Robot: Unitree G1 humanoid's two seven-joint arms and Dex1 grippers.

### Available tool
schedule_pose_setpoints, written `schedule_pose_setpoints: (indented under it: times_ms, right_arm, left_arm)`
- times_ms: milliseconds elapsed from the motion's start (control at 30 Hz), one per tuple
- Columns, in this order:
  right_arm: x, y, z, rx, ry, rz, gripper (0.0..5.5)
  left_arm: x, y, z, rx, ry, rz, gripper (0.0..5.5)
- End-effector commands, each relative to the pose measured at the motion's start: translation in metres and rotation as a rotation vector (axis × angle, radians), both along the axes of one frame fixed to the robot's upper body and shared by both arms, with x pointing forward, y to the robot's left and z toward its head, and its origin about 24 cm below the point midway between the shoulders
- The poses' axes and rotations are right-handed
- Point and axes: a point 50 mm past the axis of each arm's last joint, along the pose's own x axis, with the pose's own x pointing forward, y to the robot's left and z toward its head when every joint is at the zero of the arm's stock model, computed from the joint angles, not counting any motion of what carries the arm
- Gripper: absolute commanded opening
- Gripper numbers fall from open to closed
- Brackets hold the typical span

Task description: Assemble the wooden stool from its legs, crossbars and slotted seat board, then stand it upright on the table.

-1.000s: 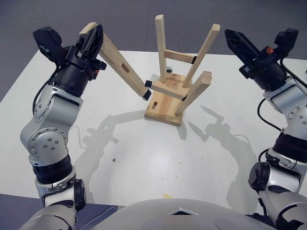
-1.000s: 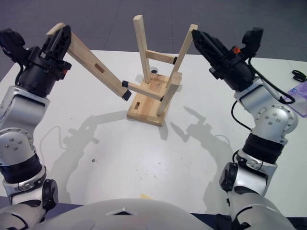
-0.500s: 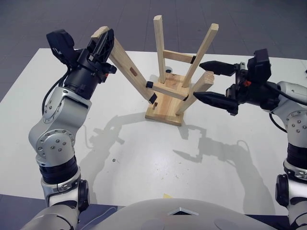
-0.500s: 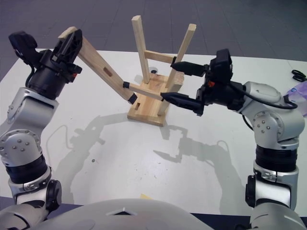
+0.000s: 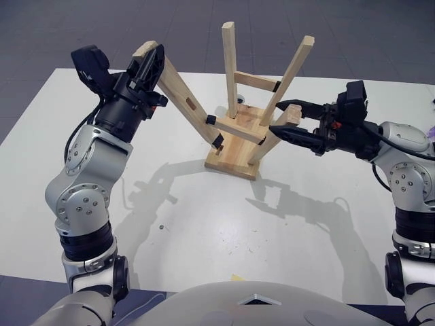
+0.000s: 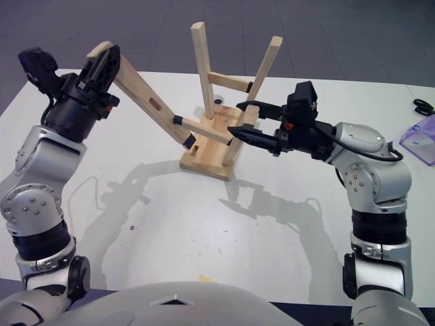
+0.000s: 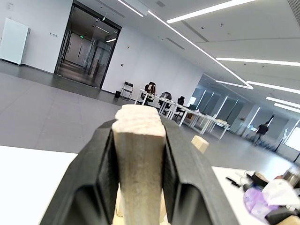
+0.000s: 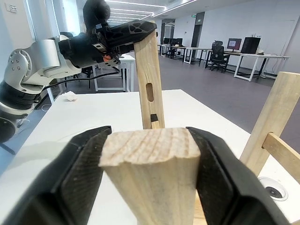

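the stool is upside down at the far middle of the table, with its seat board flat and three legs up. the fourth leg slants in, its top clamped in your left gripper and its low end beside the crossbar. your right gripper is around the short leg; you cannot tell whether it grips. this looks like the last-leg step, so next brace the frame and seat that leg in its slot.

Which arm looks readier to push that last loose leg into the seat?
Left. Its gripper clamps the loose leg, whose lower end sits by the seat. The right gripper is at a fitted leg.
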Motion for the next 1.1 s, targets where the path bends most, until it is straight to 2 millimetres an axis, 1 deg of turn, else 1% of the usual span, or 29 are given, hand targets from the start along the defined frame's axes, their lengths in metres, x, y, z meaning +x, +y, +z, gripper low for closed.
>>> schedule_pose_setpoints:
  times_ms: [33, 100, 167, 267, 400, 500, 667, 800, 967, 1033, 1100]
  right_arm:
    - [-0.003, 0.004, -0.007, 0.015, 0.038, -0.003, 2.33]
    - [-0.004, 0.007, -0.008, 0.015, 0.036, -0.003, 2.33]
    - [-0.005, 0.009, -0.009, 0.011, 0.03, -0.004, 2.32]
    - [-0.005, 0.011, -0.009, 0.013, 0.024, -0.01, 2.32]
    - [-0.006, 0.012, -0.012, 0.02, 0.035, -0.026, 2.3]
    - [-0.007, 0.013, -0.014, 0.025, 0.038, -0.034, 2.3]
    - [-0.006, 0.014, -0.015, 0.025, 0.034, -0.042, 2.29]
    - [-0.007, 0.016, -0.016, 0.033, 0.035, -0.047, 2.27]
    - [-0.008, 0.018, -0.018, 0.038, 0.031, -0.057, 2.27]
    - [-0.008, 0.018, -0.018, 0.038, 0.028, -0.06, 2.27]
    - [-0.009, 0.019, -0.018, 0.039, 0.025, -0.058, 2.27]
  left_arm:
    - [0.002, 0.004, -0.002, 0.021, 0.006, 0.025, 1.03]
    - [0.004, 0.003, -0.011, 0.076, 0.03, 0.037, 1.03]
    - [0.004, -0.004, -0.021, 0.082, 0.05, 0.02, 1.03]
    - [0.005, -0.009, -0.042, 0.103, 0.109, 0.044, 1.03]
    - [0.01, -0.006, -0.064, 0.087, 0.161, 0.111, 1.03]
    - [0.015, 0.001, -0.074, 0.091, 0.181, 0.192, 1.03]
    - [0.02, 0.002, -0.071, 0.119, 0.157, 0.212, 1.03]
    - [0.023, 0.001, -0.061, 0.156, 0.114, 0.191, 1.03]
    - [0.024, 0.0, -0.059, 0.279, 0.113, 0.143, 1.03]
    - [0.023, -0.006, -0.061, 0.316, 0.118, 0.114, 1.03]
    - [0.021, -0.016, -0.063, 0.311, 0.122, 0.082, 1.03]
